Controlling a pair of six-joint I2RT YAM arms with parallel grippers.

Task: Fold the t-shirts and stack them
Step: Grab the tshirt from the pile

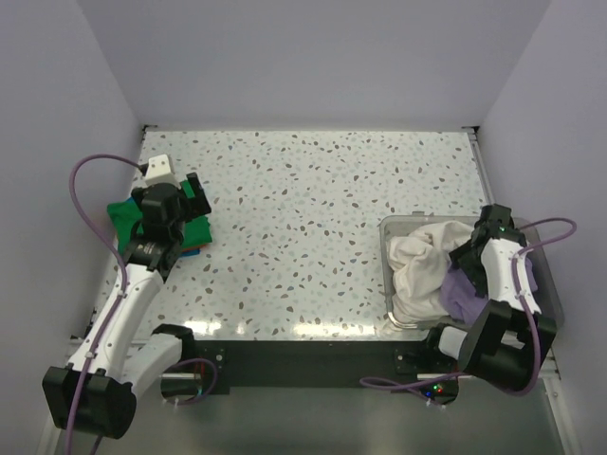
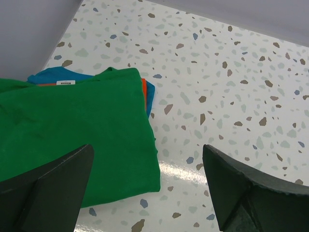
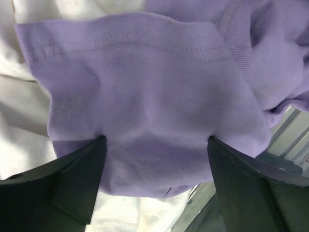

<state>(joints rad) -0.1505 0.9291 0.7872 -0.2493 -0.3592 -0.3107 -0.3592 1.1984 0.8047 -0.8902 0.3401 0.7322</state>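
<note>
You're at the pick-up: your right pincer (image 3: 157,140) stands spread, pressed into the purple shirt (image 3: 145,87) in the bin (image 1: 384,248). Pinch, then lift. Your left pincer (image 2: 147,150) hangs released above the folded green shirt (image 2: 72,125).

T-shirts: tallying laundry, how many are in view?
5: green tee over orange tee and blue tee, left; cream tee and lavender tee in the bin, right. More may be hidden.

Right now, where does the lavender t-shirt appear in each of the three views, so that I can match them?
Top external: the lavender t-shirt is at the lower right, inside the clear bin.
Left wrist: not in it.
Right wrist: it fills the middle of the picture.
Shared landmark: the cream t-shirt lies against it, on its left in both of those views.
</note>
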